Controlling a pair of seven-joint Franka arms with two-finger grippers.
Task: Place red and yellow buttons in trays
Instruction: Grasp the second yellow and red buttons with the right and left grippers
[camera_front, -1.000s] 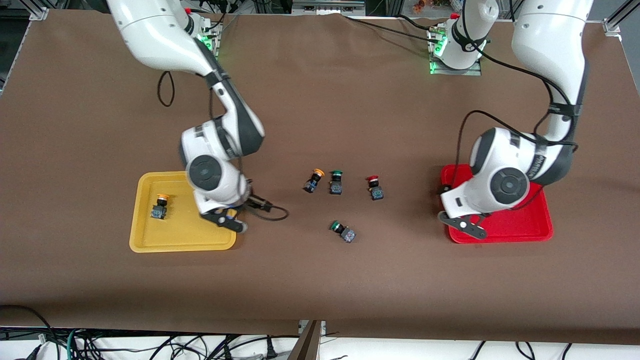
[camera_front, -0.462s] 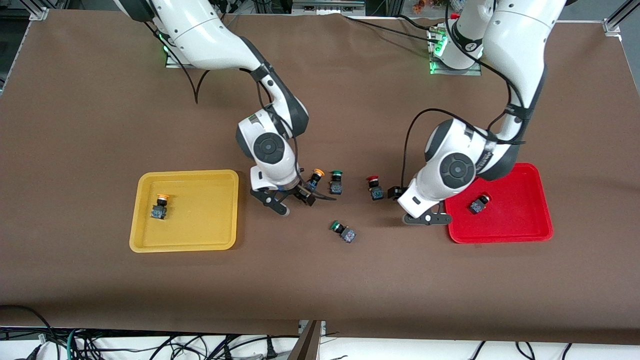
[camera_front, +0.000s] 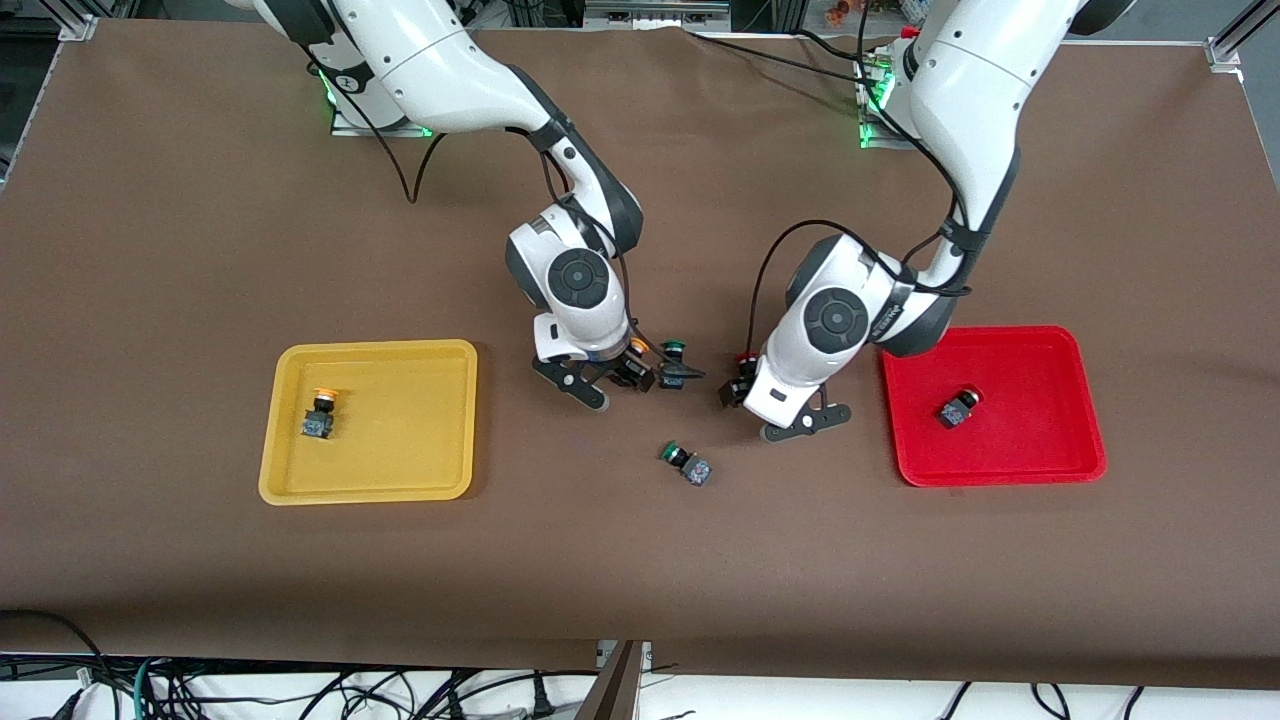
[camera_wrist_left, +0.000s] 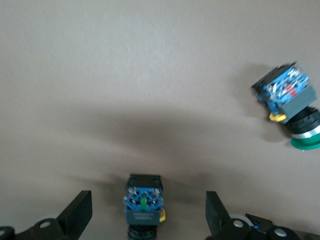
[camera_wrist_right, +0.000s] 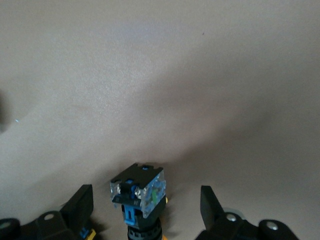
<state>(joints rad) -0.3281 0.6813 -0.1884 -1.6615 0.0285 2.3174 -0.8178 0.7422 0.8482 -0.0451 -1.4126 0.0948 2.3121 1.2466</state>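
**Both grippers spread over loose buttons at mid-table**

Surface: brown cloth table; cables hang under its near edge. The yellow tray holds one yellow button; the red tray holds one red button.

The right gripper, fingers apart, straddles a second yellow button. The left gripper, likewise spread, straddles a second red button, whose cap is largely hidden.

A green button lies on its side nearer the camera; another green button is partly masked by the right gripper.
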